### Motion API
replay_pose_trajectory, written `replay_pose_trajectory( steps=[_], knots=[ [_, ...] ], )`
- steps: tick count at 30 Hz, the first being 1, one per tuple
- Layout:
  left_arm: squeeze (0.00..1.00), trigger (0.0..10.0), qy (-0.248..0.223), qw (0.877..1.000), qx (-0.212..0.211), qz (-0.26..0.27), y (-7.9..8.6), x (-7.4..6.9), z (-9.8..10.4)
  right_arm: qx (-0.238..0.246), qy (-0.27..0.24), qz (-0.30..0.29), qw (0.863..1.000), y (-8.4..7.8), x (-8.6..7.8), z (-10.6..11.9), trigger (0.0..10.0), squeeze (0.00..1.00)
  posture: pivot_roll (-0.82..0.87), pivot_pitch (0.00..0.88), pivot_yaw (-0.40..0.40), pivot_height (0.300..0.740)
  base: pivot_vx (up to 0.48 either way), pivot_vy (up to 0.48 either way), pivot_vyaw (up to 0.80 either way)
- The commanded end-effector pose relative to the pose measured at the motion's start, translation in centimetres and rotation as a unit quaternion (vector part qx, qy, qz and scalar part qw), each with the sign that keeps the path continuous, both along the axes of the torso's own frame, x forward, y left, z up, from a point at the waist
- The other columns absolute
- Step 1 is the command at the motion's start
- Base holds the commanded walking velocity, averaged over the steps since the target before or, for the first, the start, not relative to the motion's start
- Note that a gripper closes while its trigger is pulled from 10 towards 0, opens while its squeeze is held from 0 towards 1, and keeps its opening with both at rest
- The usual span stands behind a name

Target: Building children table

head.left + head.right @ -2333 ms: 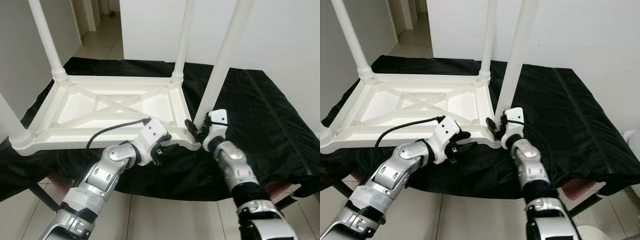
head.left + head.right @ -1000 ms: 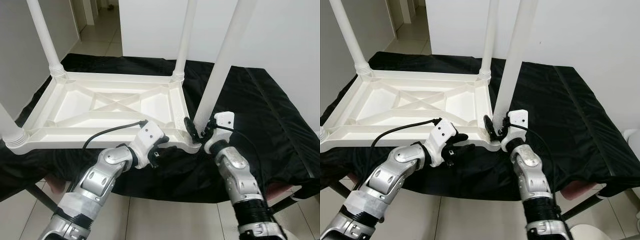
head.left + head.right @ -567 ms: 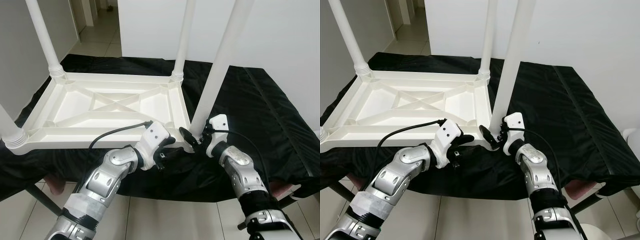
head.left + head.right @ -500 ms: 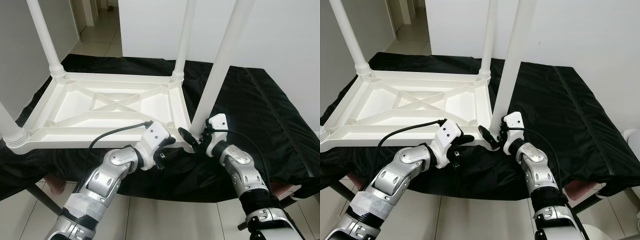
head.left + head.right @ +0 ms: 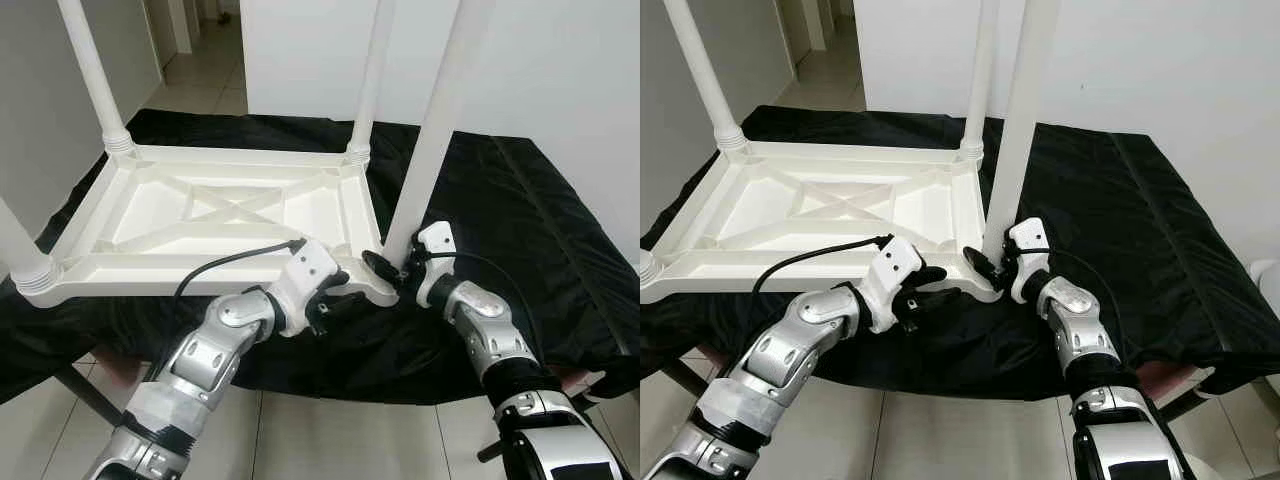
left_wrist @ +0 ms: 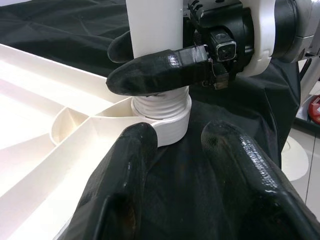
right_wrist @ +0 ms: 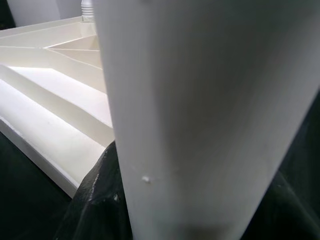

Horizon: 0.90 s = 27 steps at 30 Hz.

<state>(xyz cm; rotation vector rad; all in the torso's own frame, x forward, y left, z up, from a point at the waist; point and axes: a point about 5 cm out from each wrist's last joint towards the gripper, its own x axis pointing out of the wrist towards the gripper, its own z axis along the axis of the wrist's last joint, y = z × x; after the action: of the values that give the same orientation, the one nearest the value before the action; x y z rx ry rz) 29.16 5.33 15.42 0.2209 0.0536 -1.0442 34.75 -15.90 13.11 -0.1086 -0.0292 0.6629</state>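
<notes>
1 white plastic children's table top [image 5: 220, 215] lies upside down on a black cloth-covered work surface [image 5: 530, 230], its ribbed underside facing up with an X-shaped brace in the middle. 4 white round plastic legs stand up from its corners: the far-left leg [image 5: 92, 70], the far-right leg [image 5: 372, 75], the near-left leg [image 5: 18, 250] and the near-right leg [image 5: 432, 120], which sits at the corner closest to both arms. The top fills the left half of the cloth, with its near edge just beside the cloth's near edge; the right half of the cloth is open black fabric, and tiled floor [image 5: 330, 440] shows below the near edge. The right gripper [image 5: 392, 268] grips the near-right leg low down, its 2 black fingers [image 6: 155, 75] closed around the leg just above the threaded collar [image 6: 161, 107] where it meets the corner socket. The left gripper [image 5: 330, 295] hovers at the near edge of the top, just beside that same corner, its 2 fingers [image 6: 125, 180] spread apart and holding nothing. A black cable [image 5: 230, 255] runs along the left arm's wrist.
</notes>
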Motion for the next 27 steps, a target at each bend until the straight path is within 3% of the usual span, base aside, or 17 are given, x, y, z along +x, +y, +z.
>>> replay_pose_trajectory(
  steps=[1, 2, 3, 16, 21, 23, 25, 27],
  knots=[
    [0.0, 10.0, 0.003, 1.0, 0.002, -0.021, -0.2, -0.5, 0.0, -0.01, 0.02, -0.004, 1.0, -0.5, -0.4, -1.0, 0.0, 0.0, 0.02, 0.0, -0.017, 0.74, 0.0, 0.0, 0.0],
    [0.0, 10.0, 0.003, 1.0, 0.002, -0.021, -0.2, -0.5, 0.0, -0.01, 0.02, -0.004, 1.0, -0.5, -0.4, -1.0, 0.0, 0.0, 0.02, 0.0, -0.017, 0.74, 0.0, 0.0, 0.0],
    [0.0, 10.0, 0.004, 1.0, 0.001, -0.02, -0.2, -0.5, 0.0, 0.0, 0.026, -0.007, 1.0, -0.4, -0.5, -1.2, 10.0, 0.0, 0.02, 0.0, -0.018, 0.74, 0.0, 0.0, 0.0],
    [0.0, 10.0, 0.01, 1.0, -0.003, -0.014, -0.3, -0.9, -0.4, 0.056, 0.017, -0.129, 0.99, 1.9, -0.8, -0.6, 10.0, 0.0, 0.02, 0.0, -0.038, 0.74, 0.0, 0.0, 0.0],
    [0.0, 10.0, 0.011, 1.0, 0.006, -0.011, -0.1, -0.9, -0.6, 0.082, 0.017, -0.233, 0.969, 2.7, -1.3, -0.3, 10.0, 0.0, 0.02, 0.0, -0.041, 0.74, 0.0, 0.0, 0.0],
    [0.0, 10.0, 0.011, 1.0, 0.006, -0.011, -0.1, -0.9, -0.6, 0.079, 0.013, -0.246, 0.966, 2.9, -1.5, -0.2, 10.0, 0.0, 0.02, 0.0, -0.041, 0.74, 0.0, 0.0, 0.0],
    [0.0, 10.0, 0.011, 1.0, 0.005, -0.013, -0.1, -0.9, -0.5, 0.081, 0.017, -0.322, 0.943, 3.2, -2.1, -0.5, 10.0, 0.0, 0.02, 0.0, -0.042, 0.74, 0.0, 0.0, 0.0],
    [0.0, 10.0, 0.01, 1.0, 0.006, -0.014, -0.1, -1.0, -0.5, 0.093, 0.028, -0.333, 0.938, 4.4, -2.5, -0.7, 10.0, 0.0, 0.02, 0.0, -0.042, 0.74, 0.0, 0.0, 0.0]
  ],
)
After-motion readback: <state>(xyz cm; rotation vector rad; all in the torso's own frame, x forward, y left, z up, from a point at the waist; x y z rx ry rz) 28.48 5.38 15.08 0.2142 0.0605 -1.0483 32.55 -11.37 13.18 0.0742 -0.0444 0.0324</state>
